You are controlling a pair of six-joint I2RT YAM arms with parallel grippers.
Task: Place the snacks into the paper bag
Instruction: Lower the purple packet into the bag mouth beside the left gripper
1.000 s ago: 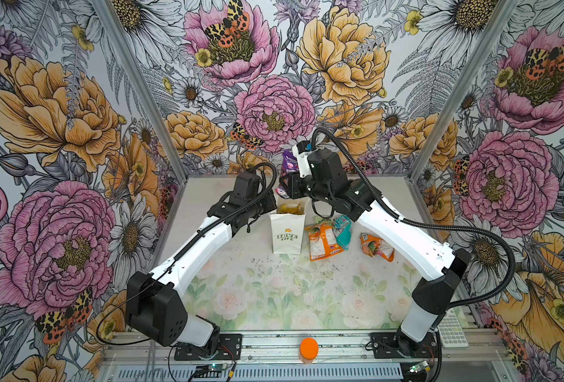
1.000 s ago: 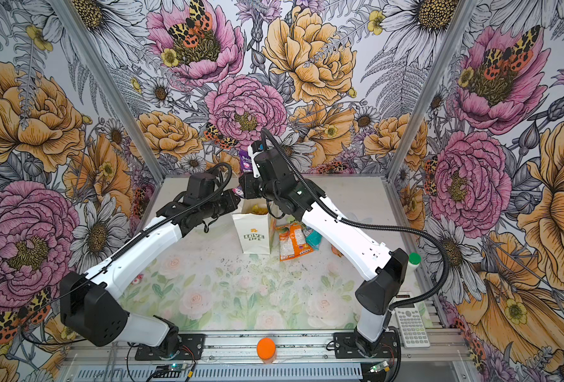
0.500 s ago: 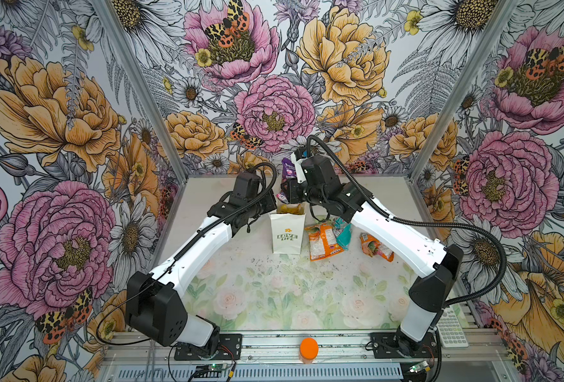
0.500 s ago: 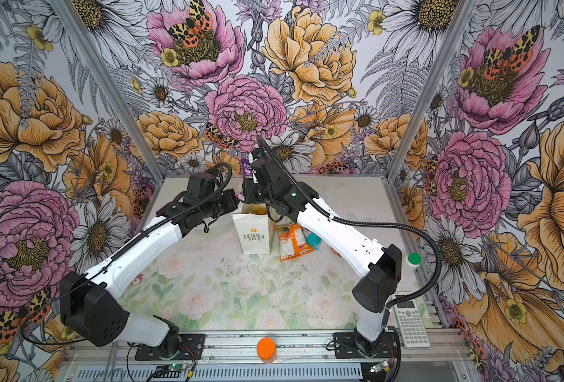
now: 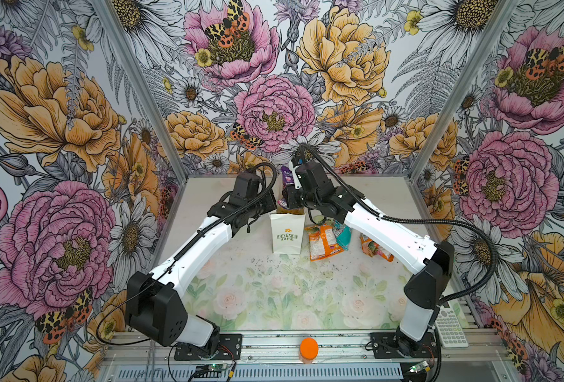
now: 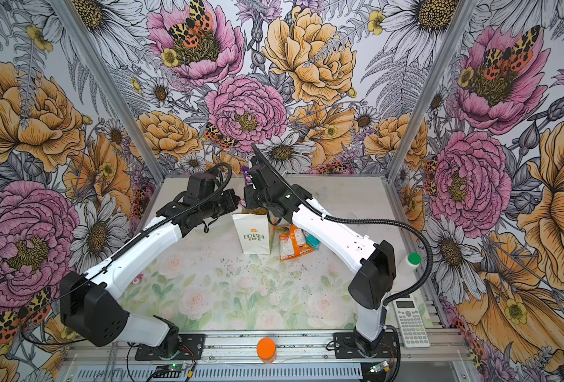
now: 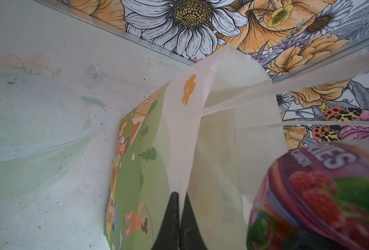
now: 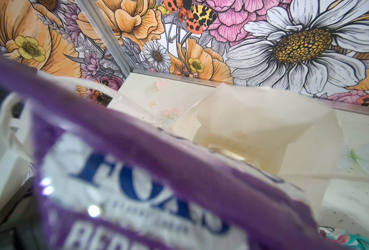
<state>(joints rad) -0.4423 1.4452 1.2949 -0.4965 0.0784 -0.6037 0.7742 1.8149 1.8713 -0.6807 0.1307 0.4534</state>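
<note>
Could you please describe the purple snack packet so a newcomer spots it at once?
Find the white paper bag mid-table. Over its open mouth the right hand grips a packet. Unlike the packets beside the bag, it is purple and held aloft.

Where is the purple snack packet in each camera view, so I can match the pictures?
In a top view: purple snack packet, centre, over the paper bag's open top.
In a top view: same spot.
Left wrist: blurred, close to the lens, beside the bag.
Right wrist: fills the foreground.
Shared landmark: the paper bag.
</note>
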